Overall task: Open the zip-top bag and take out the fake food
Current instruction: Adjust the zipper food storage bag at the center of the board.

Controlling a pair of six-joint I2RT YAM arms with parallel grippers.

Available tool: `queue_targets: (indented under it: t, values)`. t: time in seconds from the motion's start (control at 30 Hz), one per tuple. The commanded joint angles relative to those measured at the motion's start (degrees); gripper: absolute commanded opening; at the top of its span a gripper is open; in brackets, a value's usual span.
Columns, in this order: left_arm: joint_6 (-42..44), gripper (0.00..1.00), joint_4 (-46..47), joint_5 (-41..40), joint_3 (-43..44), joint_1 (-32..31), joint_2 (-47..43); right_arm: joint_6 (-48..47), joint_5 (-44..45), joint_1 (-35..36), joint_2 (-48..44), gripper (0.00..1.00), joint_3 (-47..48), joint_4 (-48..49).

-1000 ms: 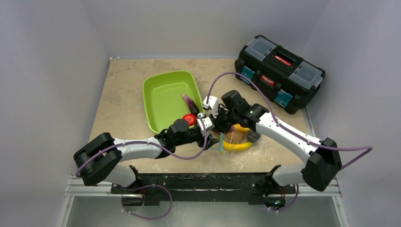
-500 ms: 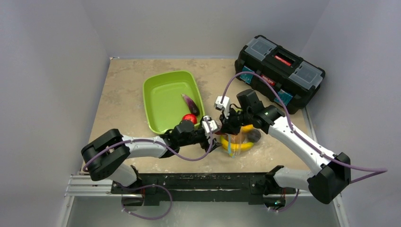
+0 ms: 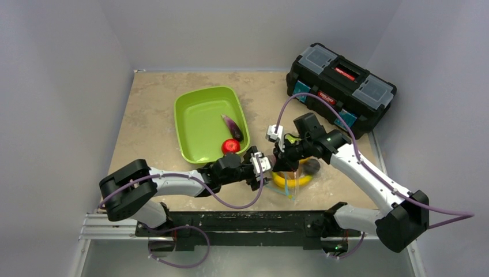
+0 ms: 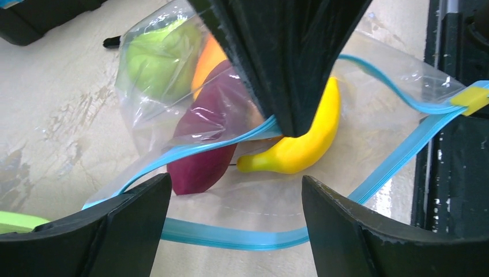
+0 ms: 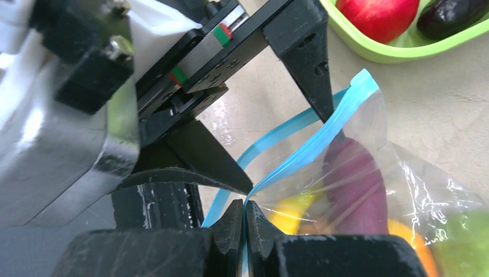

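Right hand closed tight on the upper teal lip of the zip-top bag, holding that edge up. Left hand spread wide at the bag's open mouth, gripping nothing. Bag lies on the table just right of the green tray. Fake food inside: banana, purple piece, green pear, orange piece. Red apple and eggplant lie in the tray

No legible text or labels anywhere
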Motion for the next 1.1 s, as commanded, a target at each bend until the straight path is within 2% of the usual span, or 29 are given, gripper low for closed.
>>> queue_targets:
  t: [0.0, 0.17, 0.23, 0.4, 0.5, 0.63, 0.73, 0.8, 0.83, 0.9, 0.97, 1.07]
  values:
    - [2.0, 0.83, 1.6, -4.8, 1.5, -0.9, -0.5, -5.4, -7.1, -0.9, -0.8, 0.00, 3.3, -5.9]
    - [1.7, 0.82, 2.6, -4.9, 2.7, -1.2, 2.2, -13.5, -12.1, -0.9, 1.5, 0.00, 2.9, -12.9]
    - [1.4, 0.82, 3.1, -4.5, 3.0, -1.3, 3.3, -21.5, -15.1, -0.9, 4.1, 0.13, 4.6, -18.7]
    - [1.0, 0.82, 3.7, -4.6, 3.0, -1.3, 4.9, -31.9, -16.5, -1.7, 7.9, 0.29, 11.1, -29.3]
    - [0.7, 0.82, 3.9, -4.8, 2.6, -1.3, 5.1, -34.8, -16.3, -2.5, 8.5, 0.39, 14.4, -31.8]
    - [-0.6, 0.82, 4.9, -5.4, 1.4, -1.3, 5.1, -34.6, -12.7, -3.7, 8.1, 0.41, 15.8, -29.8]
    - [-1.6, 0.81, 5.7, -5.5, 0.7, -1.3, 5.0, -30.3, -8.3, -4.5, 7.0, 0.44, 14.9, -23.7]
    - [-2.2, 0.81, 6.0, -5.4, 0.4, -1.3, 4.9, -26.8, -2.7, -4.5, 5.4, 0.52, 12.5, -14.9]
    - [-2.5, 0.81, 6.1, -5.3, 0.3, -1.3, 4.8, -27.0, -0.2, -4.5, 4.6, 0.61, 10.4, -11.8]
    - [-3.1, 0.81, 6.6, -5.0, 0.0, -1.3, 4.8, -27.8, 5.2, -4.5, 3.7, 0.70, 5.9, -5.0]
    - [-3.9, 0.81, 7.2, -4.6, -0.4, -1.3, 4.7, -28.4, 9.8, -4.5, 5.4, 0.72, 4.6, -2.7]
    - [-5.2, 0.81, 8.0, -4.1, -1.4, -1.3, 4.7, -29.8, 12.1, -4.5, 10.1, 0.70, 6.9, -4.7]
